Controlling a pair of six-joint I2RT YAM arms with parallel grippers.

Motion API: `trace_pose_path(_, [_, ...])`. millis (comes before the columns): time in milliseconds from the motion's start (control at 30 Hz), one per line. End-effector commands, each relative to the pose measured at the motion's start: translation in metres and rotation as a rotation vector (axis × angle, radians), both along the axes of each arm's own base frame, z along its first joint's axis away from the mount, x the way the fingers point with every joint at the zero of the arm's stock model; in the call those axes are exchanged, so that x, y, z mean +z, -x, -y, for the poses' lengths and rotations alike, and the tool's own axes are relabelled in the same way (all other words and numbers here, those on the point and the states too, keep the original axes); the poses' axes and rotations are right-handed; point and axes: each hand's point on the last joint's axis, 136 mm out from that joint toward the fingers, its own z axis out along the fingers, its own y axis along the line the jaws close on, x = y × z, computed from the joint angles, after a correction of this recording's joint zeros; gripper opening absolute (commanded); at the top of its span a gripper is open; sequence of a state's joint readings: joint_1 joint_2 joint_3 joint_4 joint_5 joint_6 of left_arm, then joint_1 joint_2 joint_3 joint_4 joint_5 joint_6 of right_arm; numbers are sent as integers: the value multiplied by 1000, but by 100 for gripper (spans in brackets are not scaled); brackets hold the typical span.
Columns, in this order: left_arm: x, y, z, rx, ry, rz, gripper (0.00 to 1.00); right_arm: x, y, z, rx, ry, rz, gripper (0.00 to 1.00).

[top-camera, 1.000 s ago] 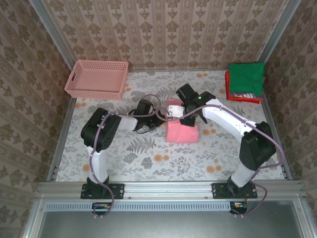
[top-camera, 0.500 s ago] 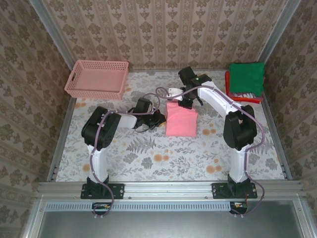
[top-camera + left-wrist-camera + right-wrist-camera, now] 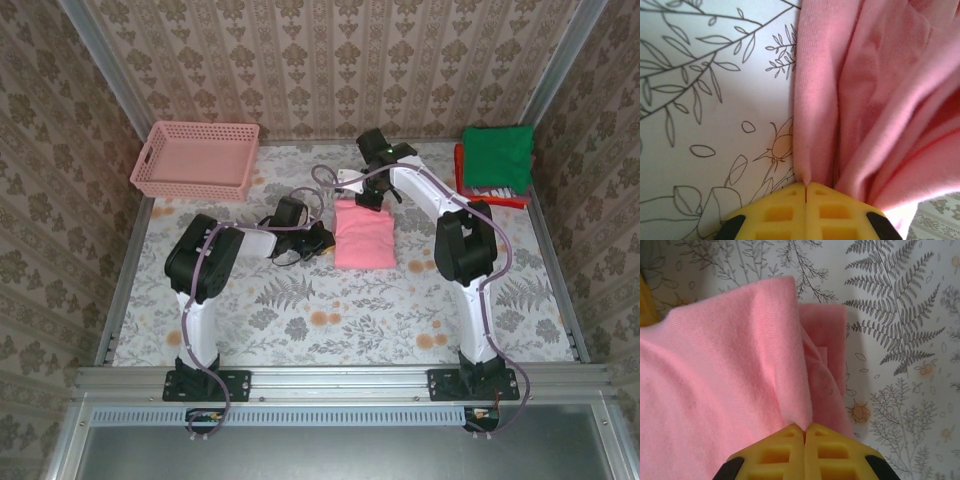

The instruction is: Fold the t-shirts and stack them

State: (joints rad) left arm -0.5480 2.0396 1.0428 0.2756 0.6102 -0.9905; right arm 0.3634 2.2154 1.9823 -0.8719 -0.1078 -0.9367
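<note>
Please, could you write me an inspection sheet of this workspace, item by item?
Surface: table, floral cloth, flat.
Job's things: pink t-shirt folded at centre; green t-shirt tops a stack, far right corner.
Clutter: pink basket, far left, apart from the shirts.
Grippers: left gripper shut on the pink t-shirt's left edge; right gripper shut on its far edge.
Cables: purple cable loops near the right wrist.
Surroundings: patterned walls, metal rail in front.

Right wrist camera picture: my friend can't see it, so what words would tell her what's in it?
A folded salmon-pink soft cloth t-shirt covers the left and middle, lying on a white tabletop printed with grey ferns. At the bottom edge, the yellow right gripper is pinched shut on the shirt's edge.
</note>
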Motion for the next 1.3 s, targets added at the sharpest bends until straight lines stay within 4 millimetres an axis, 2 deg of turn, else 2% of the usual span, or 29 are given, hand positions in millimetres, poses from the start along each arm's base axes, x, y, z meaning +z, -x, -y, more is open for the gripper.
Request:
trace_pose_path(0, [-77, 36, -28, 6, -208, -159, 0, 2, -28, 6, -127, -49, 53, 6])
trace_pose_path(67, [-78, 37, -29, 6, -209, -162, 0, 2, -40, 11, -193, -62, 79, 19])
trace_pose_path(100, [-78, 37, -29, 5, -207, -164, 0, 4, -44, 14, -221, -53, 91, 33])
trace_pose_path(133, [-77, 37, -28, 4, -204, -165, 0, 10, -49, 15, -251, -57, 114, 55])
trace_pose_path(200, [-74, 37, -28, 3, -198, -161, 0, 23, -49, 11, -283, -118, 133, 87])
trace_pose_path(267, [-71, 38, -27, -3, -195, -157, 0, 39, -45, 4, -305, -227, 138, 96])
trace_pose_path(333, [-67, 37, -28, 4, -198, -148, 0, 57, -44, 3, -393, -365, 161, 99])
trace_pose_path(433, [-59, 36, -30, 25, -189, -131, 0, 73, -39, 18, -610, -528, 177, 100])
trace_pose_path(567, [-42, 32, -31, 42, -181, -91, 3, 66, -13, 45, -872, -691, 98, 100])
trace_pose_path(733, [-10, 25, -34, 59, -179, -26, 33, 40, 27, 84, -1153, -790, -59, 100])
trace_pose_path(800, [7, 20, -37, 77, -189, 18, 47, 22, 44, 97, -1251, -809, -159, 100])
trace_pose_path(933, [36, 8, -43, 124, -225, 126, 68, -4, 66, 99, -1314, -844, -300, 100])
trace_pose_path(1000, [48, 0, -37, 127, -218, 164, 75, -15, 72, 94, -1322, -867, -351, 100])
trace_pose_path(1067, [53, -7, -26, 112, -213, 184, 77, -20, 74, 86, -1317, -901, -401, 100])
trace_pose_path(1133, [52, -13, -14, 87, -230, 200, 75, -26, 74, 82, -1318, -920, -430, 100])
trace_pose_path(1267, [33, -20, 5, 11, -321, 194, 69, -35, 72, 79, -1316, -925, -463, 100])
